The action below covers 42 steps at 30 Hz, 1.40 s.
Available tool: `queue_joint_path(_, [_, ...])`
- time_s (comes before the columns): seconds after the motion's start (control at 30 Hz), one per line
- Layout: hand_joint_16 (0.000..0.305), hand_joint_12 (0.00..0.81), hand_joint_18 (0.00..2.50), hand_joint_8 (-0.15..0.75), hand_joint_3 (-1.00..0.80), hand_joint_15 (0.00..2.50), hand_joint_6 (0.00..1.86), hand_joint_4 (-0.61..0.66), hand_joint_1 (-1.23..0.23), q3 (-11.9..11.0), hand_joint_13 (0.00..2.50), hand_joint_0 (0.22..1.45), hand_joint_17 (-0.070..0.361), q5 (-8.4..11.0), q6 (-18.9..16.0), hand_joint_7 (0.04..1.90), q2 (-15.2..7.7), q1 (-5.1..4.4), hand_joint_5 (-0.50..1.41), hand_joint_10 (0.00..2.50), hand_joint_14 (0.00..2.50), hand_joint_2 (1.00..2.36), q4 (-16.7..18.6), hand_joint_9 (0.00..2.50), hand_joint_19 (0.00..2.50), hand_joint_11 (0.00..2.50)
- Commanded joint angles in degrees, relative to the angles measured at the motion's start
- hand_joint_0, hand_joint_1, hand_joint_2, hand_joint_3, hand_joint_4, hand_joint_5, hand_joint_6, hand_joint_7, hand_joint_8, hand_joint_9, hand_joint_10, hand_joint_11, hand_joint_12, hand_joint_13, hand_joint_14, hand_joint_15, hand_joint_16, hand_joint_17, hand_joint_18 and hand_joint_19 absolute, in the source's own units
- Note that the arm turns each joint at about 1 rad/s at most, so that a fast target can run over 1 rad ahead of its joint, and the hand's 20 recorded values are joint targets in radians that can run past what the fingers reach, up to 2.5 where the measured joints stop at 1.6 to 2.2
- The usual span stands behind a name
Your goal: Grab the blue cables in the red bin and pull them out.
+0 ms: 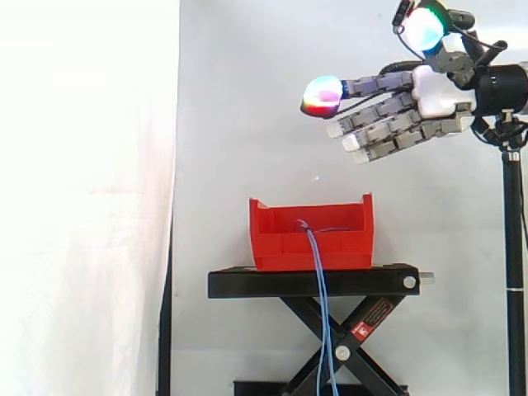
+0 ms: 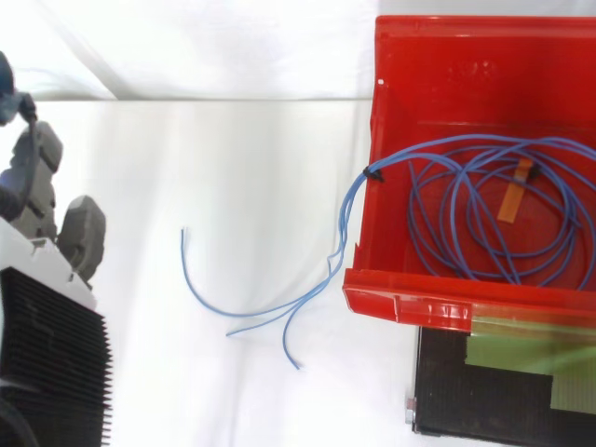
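Note:
A red bin (image 1: 312, 239) stands on a black scissor-lift stand (image 1: 313, 282). Blue cables (image 2: 484, 209) lie coiled inside the bin (image 2: 438, 84). A small black tie bundles them at the wall, and their loose ends (image 2: 261, 312) spill over it and hang down past the stand (image 1: 322, 330). My hand (image 1: 396, 111) hovers high above and to the right of the bin, well apart from it. It is open, its fingers stretched out level toward the left, with glowing pads and nothing held. From above, part of the hand (image 2: 79, 237) shows at the left edge.
A white curtain (image 1: 82, 198) hangs behind and to the left. A thin black pole (image 1: 513, 272) stands at the right edge under the arm. An orange strip of tape (image 2: 514, 191) lies among the coils in the bin.

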<state>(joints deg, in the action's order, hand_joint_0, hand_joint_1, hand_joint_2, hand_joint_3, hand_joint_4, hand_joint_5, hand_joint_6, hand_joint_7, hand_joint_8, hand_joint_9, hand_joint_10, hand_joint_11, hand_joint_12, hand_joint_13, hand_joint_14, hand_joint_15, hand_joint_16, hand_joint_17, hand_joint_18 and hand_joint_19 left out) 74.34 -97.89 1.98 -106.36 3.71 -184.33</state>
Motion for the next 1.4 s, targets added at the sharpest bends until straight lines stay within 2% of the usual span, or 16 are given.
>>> queue_joint_path(0.0, [0.061, 0.347, 0.00, 0.212, -1.00, 0.05, 0.01, 0.01, -0.76, 0.02, 0.00, 0.70, 0.137, -0.90, 0.96, 0.25, 0.46, -0.11, 0.18, 0.00, 0.00, 1.00, -0.16, 0.07, 0.21, 0.03])
queue_joint_path(0.13, [0.061, 0.347, 0.00, 0.212, -1.00, 0.05, 0.01, 0.01, -0.76, 0.02, 0.00, 0.70, 0.137, -0.90, 2.72, 0.25, 1.33, -0.11, 0.18, 0.00, 0.00, 1.00, -0.77, 0.07, 0.20, 0.02])
queue_joint_path(0.37, [0.061, 0.346, 0.00, 0.213, -1.00, 0.05, 0.01, 0.01, -0.76, -0.07, 0.00, 0.70, 0.137, -0.99, 2.63, 0.25, 1.33, -0.20, 0.18, 0.00, 0.00, 1.00, -4.02, 0.07, 0.21, 0.03])
queue_joint_path(0.77, [0.061, 0.347, 0.00, 0.213, -1.00, 0.05, 0.01, 0.01, -0.76, 0.02, 0.00, 0.70, 0.138, -0.82, 3.51, 0.25, 1.33, -0.20, 0.18, 0.00, 0.00, 1.00, -4.11, 0.07, 0.21, 0.03])
queue_joint_path(0.8, [0.061, 0.347, 0.00, 0.212, -1.00, 0.04, 0.01, 0.01, -0.76, -0.07, 0.00, 0.70, 0.138, -0.82, 3.51, 0.25, 1.33, -0.20, 0.18, 0.00, 0.00, 1.00, -3.85, 0.07, 0.21, 0.04])
queue_joint_path(0.87, [0.061, 0.346, 0.00, 0.211, -1.00, 0.05, 0.01, 0.01, -0.76, 0.02, 0.00, 0.70, 0.137, -0.02, 3.51, 0.25, 1.25, -0.37, 0.18, 0.00, 0.00, 1.00, -0.51, 0.07, 0.21, 0.04])
queue_joint_path(1.0, [0.061, 0.346, 0.00, 0.213, -1.00, 0.05, 0.01, 0.02, -0.76, 0.02, 0.00, 0.70, 0.137, 0.85, 3.25, 0.26, 0.81, -0.72, 0.18, 0.00, 0.00, 1.00, 2.57, 0.07, 0.21, 0.03])
queue_joint_path(1.17, [0.061, 0.346, 0.00, 0.213, -1.00, 0.05, 0.01, 0.02, -0.76, 0.02, 0.00, 0.70, 0.137, 0.77, 1.84, 0.26, -0.77, -0.99, 0.18, 0.00, 0.00, 1.00, 3.97, 0.07, 0.21, 0.04])
queue_joint_path(1.33, [0.061, 0.346, 0.00, 0.213, -1.00, 0.05, 0.01, 0.02, -0.76, 0.02, 0.00, 0.70, 0.137, 0.41, -0.01, 0.26, -2.62, -1.16, 0.18, 0.00, 0.00, 1.00, 7.67, 0.07, 0.21, 0.04])
queue_joint_path(1.37, [0.061, 0.346, 0.00, 0.214, -1.00, 0.05, 0.01, 0.02, -0.76, 0.02, 0.00, 0.70, 0.136, -0.02, -0.53, 0.26, -3.76, -1.16, 0.18, 0.00, 0.00, 1.00, 10.13, 0.07, 0.21, 0.04])
